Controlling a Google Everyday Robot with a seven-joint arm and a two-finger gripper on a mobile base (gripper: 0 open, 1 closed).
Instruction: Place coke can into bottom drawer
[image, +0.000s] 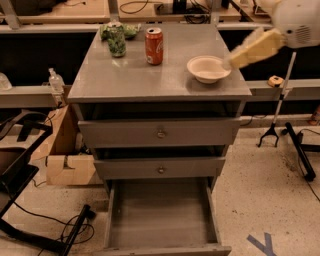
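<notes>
— Looking for the coke can (154, 46): where is it standing?

— It is standing upright on the bench (150, 80), about midway between the far and front edges and a little left of the middle, with its silver top facing up. Nothing is touching it.

— What is sitting around it?

— A green-patterned jar (116, 41) is standing toward the far left corner, near the can but apart from it. A pale bowl (208, 68) is resting toward the right edge, also clear of the can.

— And the gripper?

— The gripper (234, 60) is hanging over the right edge of the bench, just beside the bowl's right rim. It is sitting at the end of a cream arm (262, 45) that is reaching in from the upper right. I cannot tell whether it is open or closed. It is hanging well apart from the can.

— How is the bottom drawer (160, 215) lying?

— It is standing pulled out below the front edge of the bench, showing its plain grey floor. The top drawer (160, 132) and the middle drawer (160, 169), each with a round knob, are sitting further in above it.

— Anything lying off to the side?

— A cardboard box (67, 162) is sitting on the floor to the left of the drawers, and a clear bottle (56, 81) is standing on a ledge above it.
</notes>
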